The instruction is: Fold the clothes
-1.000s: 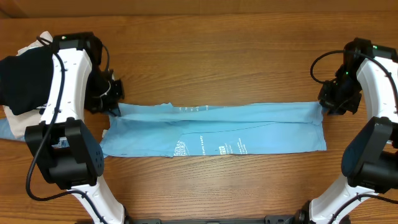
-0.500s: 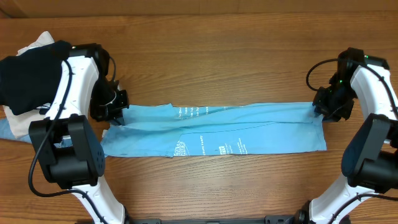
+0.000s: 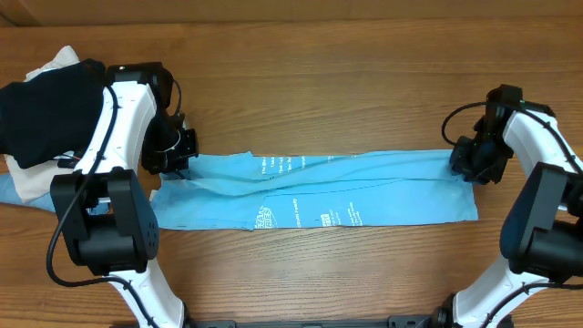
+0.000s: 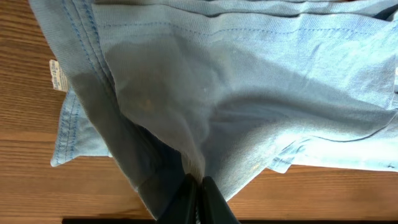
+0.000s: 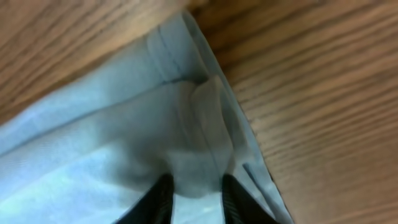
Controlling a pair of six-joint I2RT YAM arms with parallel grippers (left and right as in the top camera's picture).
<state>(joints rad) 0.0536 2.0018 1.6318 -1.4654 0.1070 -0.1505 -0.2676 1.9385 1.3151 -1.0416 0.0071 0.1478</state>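
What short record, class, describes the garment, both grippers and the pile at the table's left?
Garment: light sky-blue cotton T-shirt, folded into a long band across the brown wooden table
Left gripper: shut on the T-shirt's left end
Right gripper: closing on bunched cloth at the T-shirt's right end
Pile: black fabric garment lying over a beige fabric garment

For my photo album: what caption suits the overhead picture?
The left gripper pinches one end and the right gripper is closing on the other end of a folded blue T-shirt on a table.
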